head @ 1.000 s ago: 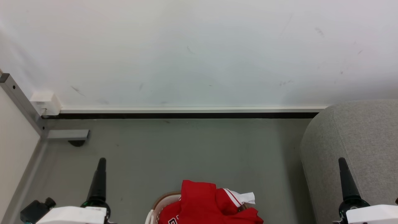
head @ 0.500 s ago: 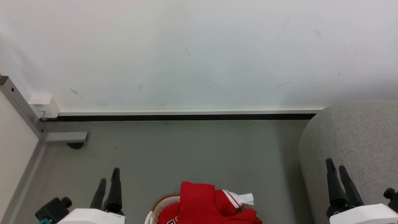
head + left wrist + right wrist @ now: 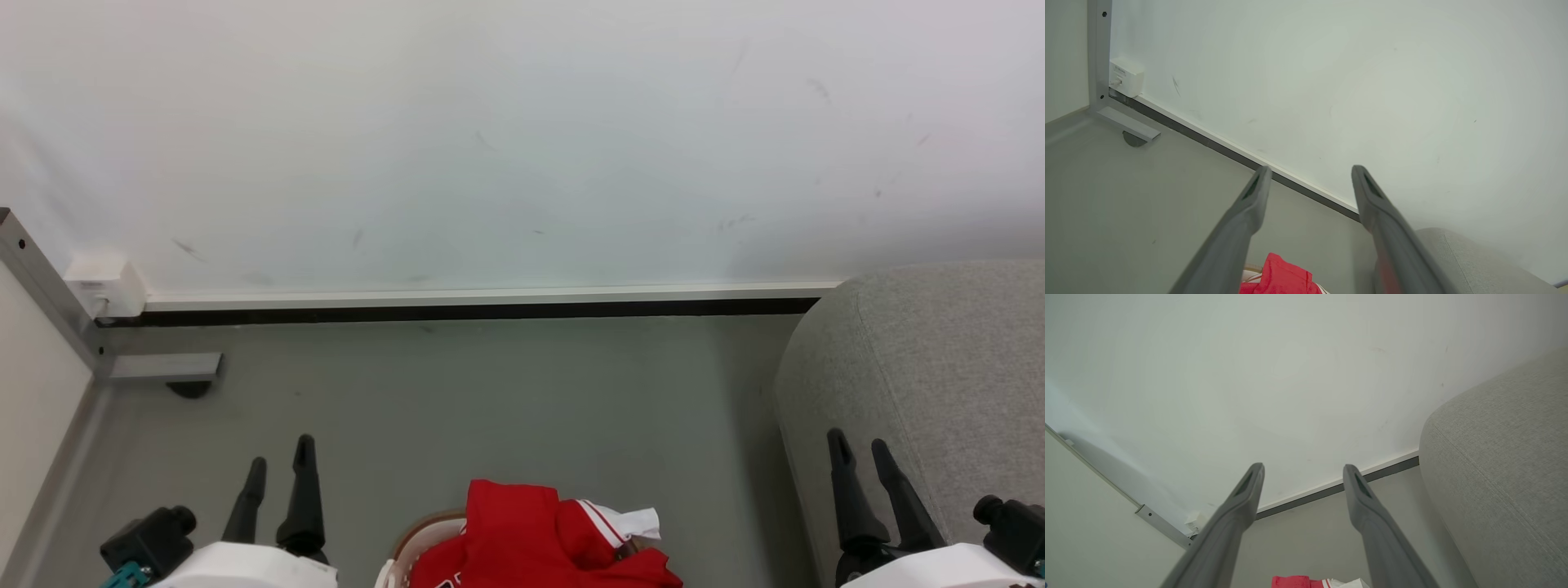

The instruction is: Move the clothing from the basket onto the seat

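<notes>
Red fabric with a white sleeve end and striped trim, the clothing (image 3: 535, 535) lies crumpled in the basket (image 3: 412, 531) at the bottom edge of the head view, heaped above the brown rim. Nothing grips it, so the step in hand looks like the approach. The left hand (image 3: 281, 452) and right hand (image 3: 856, 439) hover either side, fingers spread and empty. Next, I judge, one must dip, pinch a fold, and carry it right to the grey seat (image 3: 939, 367).

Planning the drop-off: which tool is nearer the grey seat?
Right. The right tool hangs beside the seat; the left tool is across the basket from it.
</notes>
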